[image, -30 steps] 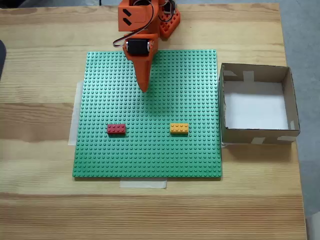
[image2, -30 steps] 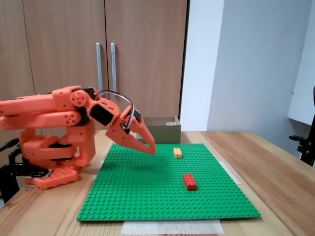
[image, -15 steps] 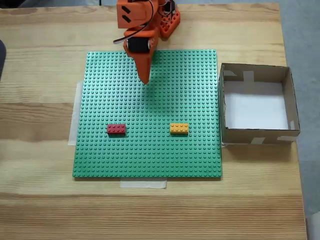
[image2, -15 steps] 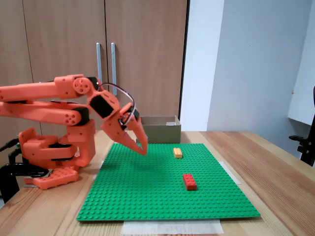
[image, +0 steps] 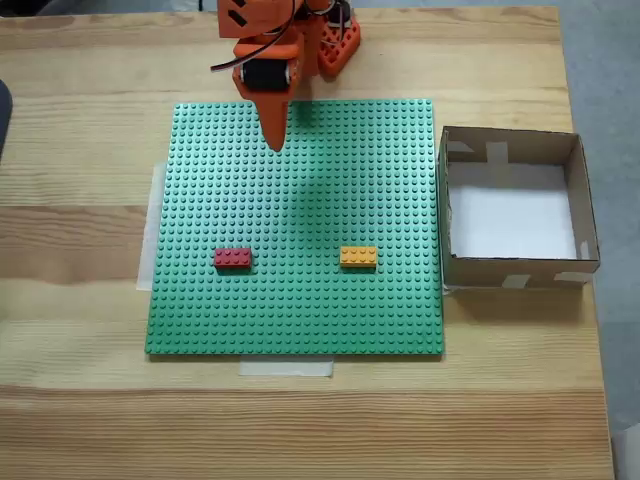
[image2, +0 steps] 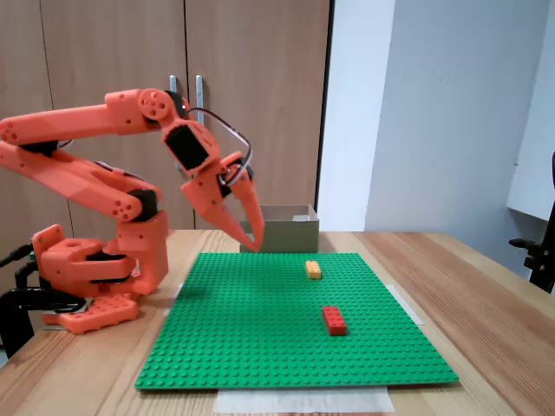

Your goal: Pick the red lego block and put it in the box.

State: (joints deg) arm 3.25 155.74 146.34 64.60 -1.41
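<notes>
One red lego block point(image: 233, 258), one box point(image: 515, 147).

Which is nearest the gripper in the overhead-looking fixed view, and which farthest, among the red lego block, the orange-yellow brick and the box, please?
Measured from the gripper at the top of the green baseplate:
1. The red lego block, below and slightly left of the gripper.
2. The orange-yellow brick, below and to the right, somewhat farther.
3. The box, off the baseplate's right edge, plainly farthest.
</notes>
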